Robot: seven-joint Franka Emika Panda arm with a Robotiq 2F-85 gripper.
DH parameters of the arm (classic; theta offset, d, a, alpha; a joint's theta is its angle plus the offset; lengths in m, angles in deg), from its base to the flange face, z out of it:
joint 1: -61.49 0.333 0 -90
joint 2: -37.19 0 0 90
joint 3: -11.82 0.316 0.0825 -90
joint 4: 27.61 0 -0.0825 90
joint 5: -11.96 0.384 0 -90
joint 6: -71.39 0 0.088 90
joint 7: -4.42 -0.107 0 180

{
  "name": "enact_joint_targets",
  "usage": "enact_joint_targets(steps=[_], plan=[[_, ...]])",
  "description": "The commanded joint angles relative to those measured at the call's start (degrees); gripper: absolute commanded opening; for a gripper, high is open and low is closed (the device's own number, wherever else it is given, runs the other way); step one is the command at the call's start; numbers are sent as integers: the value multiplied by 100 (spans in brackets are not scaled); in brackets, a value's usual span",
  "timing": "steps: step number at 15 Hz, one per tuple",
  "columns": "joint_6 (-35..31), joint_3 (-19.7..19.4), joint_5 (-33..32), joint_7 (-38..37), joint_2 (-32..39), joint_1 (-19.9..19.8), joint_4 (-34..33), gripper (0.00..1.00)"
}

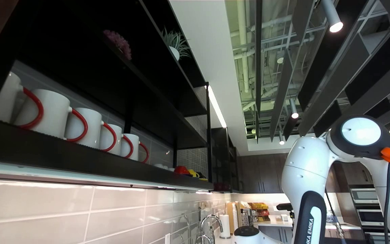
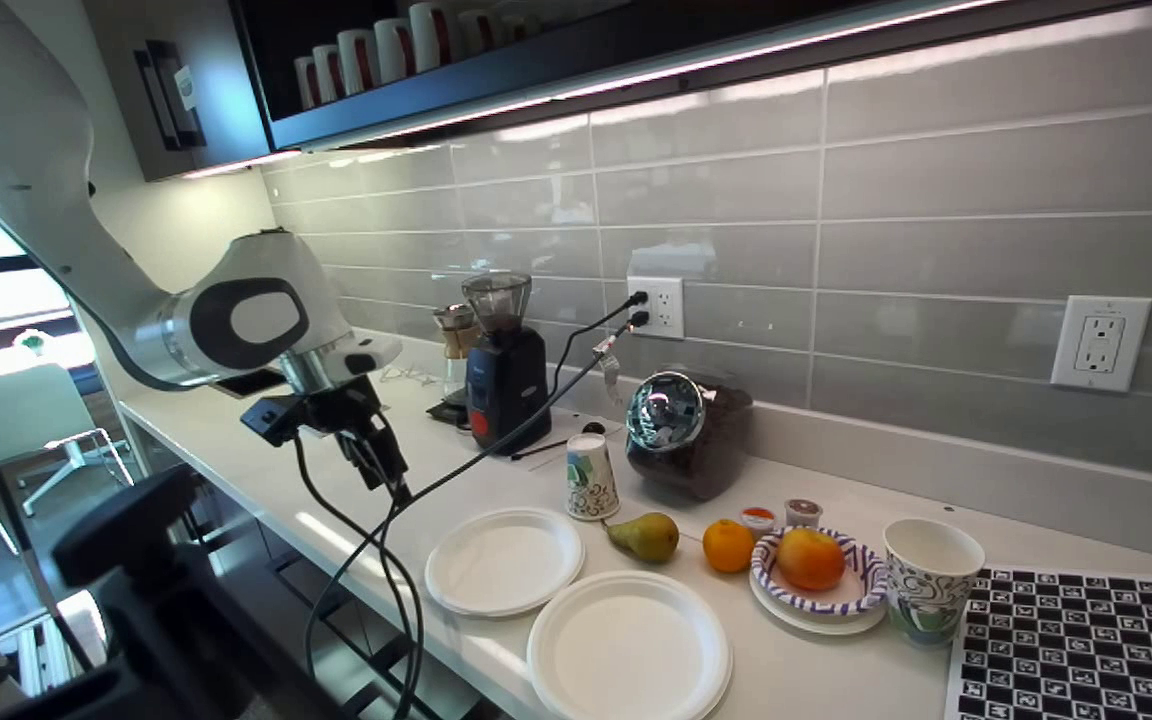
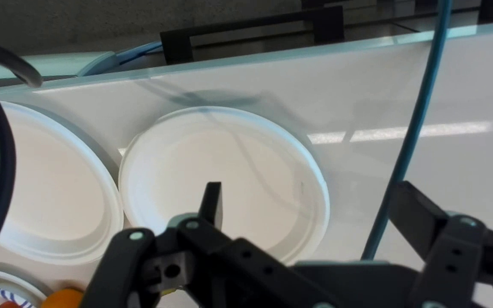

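Two white plates (image 2: pixel 628 650) and a pear (image 2: pixel 648 537) lie on a counter (image 2: pixel 836 685) while a gripper (image 3: pixel 308 190), its fingers (image 3: pixel 209 203) spread wide and empty, hangs above it.

the robot arm (image 1: pixel 305 166) reads "nka emika"

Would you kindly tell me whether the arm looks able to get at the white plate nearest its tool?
Probably yes: the tool is open and empty, and the plate lies bare on the counter, though a cable near the tool in the wrist view might get in the way.
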Motion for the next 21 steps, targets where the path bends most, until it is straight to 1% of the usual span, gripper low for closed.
enact_joint_targets(steps=[1, 3, 5, 6, 7, 8, 9, 14, 16, 17, 18, 20, 21], plan=[[272, 41, -1323, -808, 264, -212, -162, 100], [351, 72, -1882, -1211, 369, -168, -178, 100], [555, 84, -2532, -1709, 522, -117, -265, 100], [711, 84, -2948, -2073, 628, -100, -339, 100], [842, 87, -3202, -2310, 749, -70, -399, 100], [583, 47, -2668, -1782, 433, -111, -150, 100], [610, 50, -2735, -1879, 490, -106, -163, 100], [609, 50, -2725, -1867, 487, -107, -164, 100], [967, 123, -2702, -1809, 784, -27, -379, 100], [1135, 144, -2786, -1841, 862, -1, -428, 100], [1310, 152, -3029, -1994, 884, 29, -473, 100], [1471, 150, -3332, -1989, 1021, 78, -574, 100], [1441, 126, -3566, -1961, 1100, 86, -636, 100]])
